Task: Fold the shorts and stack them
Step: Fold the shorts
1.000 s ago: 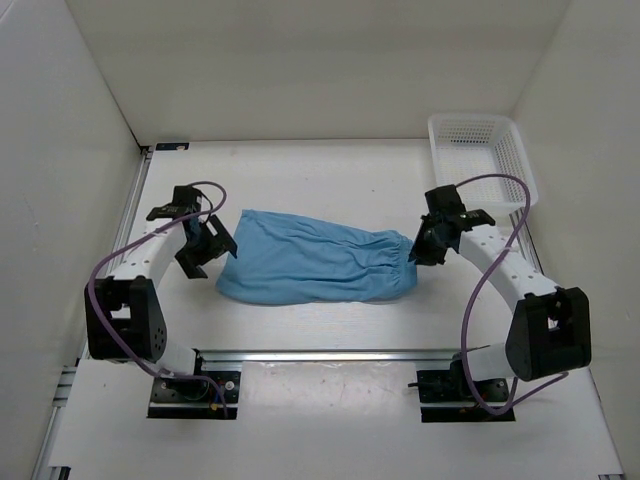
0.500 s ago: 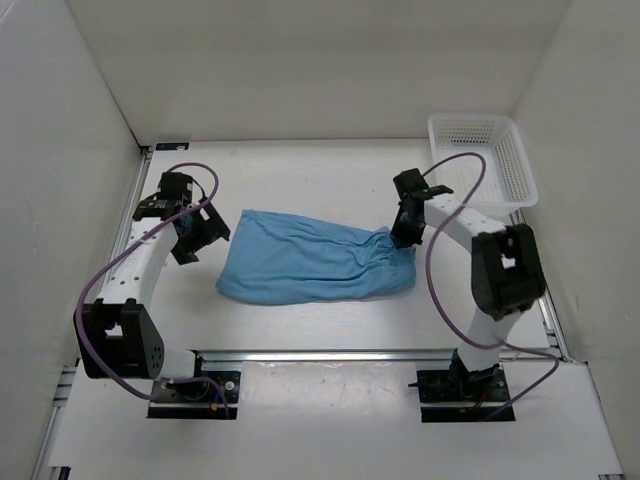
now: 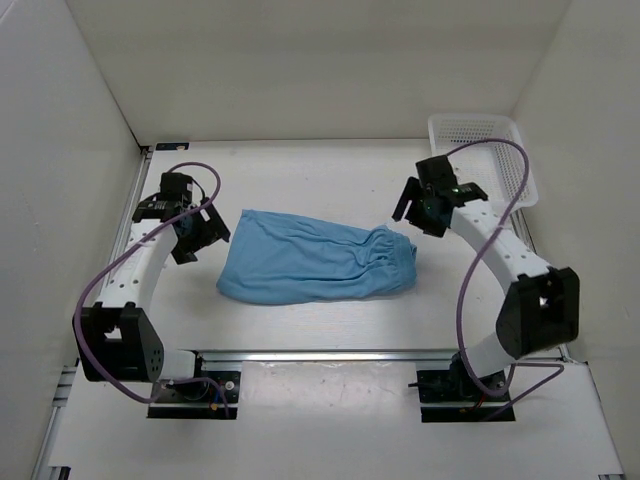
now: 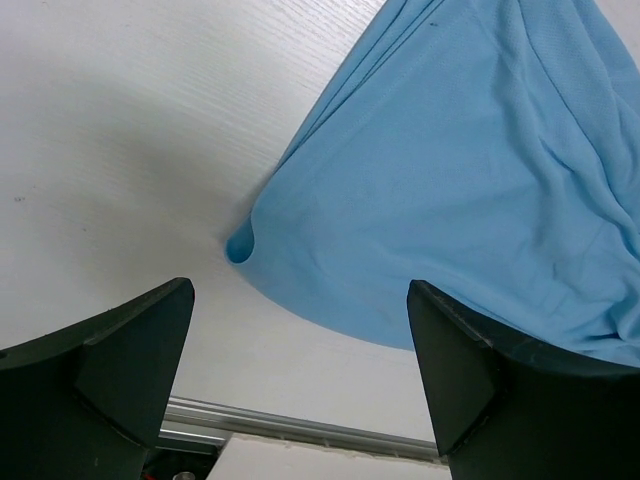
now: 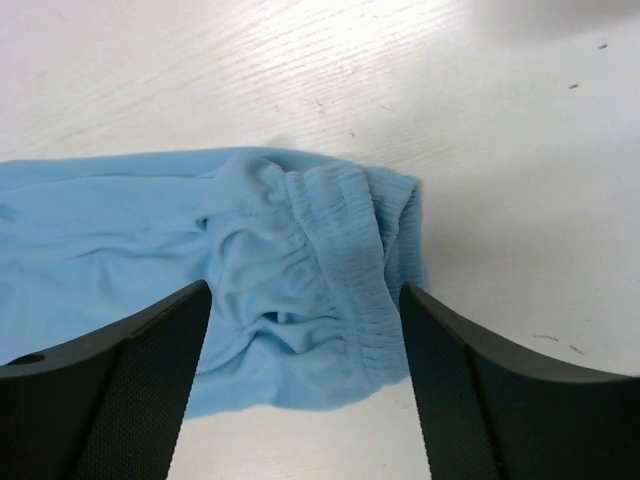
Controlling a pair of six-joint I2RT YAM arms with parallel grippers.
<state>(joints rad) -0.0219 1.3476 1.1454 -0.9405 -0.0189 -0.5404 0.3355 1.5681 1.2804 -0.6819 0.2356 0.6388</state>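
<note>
Setting: white table (image 3: 320, 170) inside a white-walled enclosure, seen from above.

Near edge: one aluminium rail (image 3: 330, 355) runs across the table, with two arm bases bolted just in front of it.

Middle, item 1: the shorts (image 3: 315, 265), one pair, light blue, lie flat across the table centre. They form a long shape that appears to be doubled leg on leg. The gathered waistband (image 5: 350, 260) is at the right end, the hem at the left.

Middle, item 2: the left gripper (image 3: 200, 235) is just beside the hem end, fingers spread wide and holding nothing. The left wrist view shows the hem corner (image 4: 240, 245) lying free between them.

Middle, item 3: the right gripper (image 3: 418, 205) has its fingers spread wide and empty. Half a second ago it was down on the waistband; it has since lifted off and drawn back toward the far right, and now hangs apart from the cloth. The waistband lies released on the table.

Reading: one fold appears to be laid, and both arms are free to take new holds. The cross fold and the stacking are likely still to do.

Far right corner: one white mesh basket (image 3: 500, 150).

Count: shorts, one; basket, one; grippers, two; rail, one.
</note>
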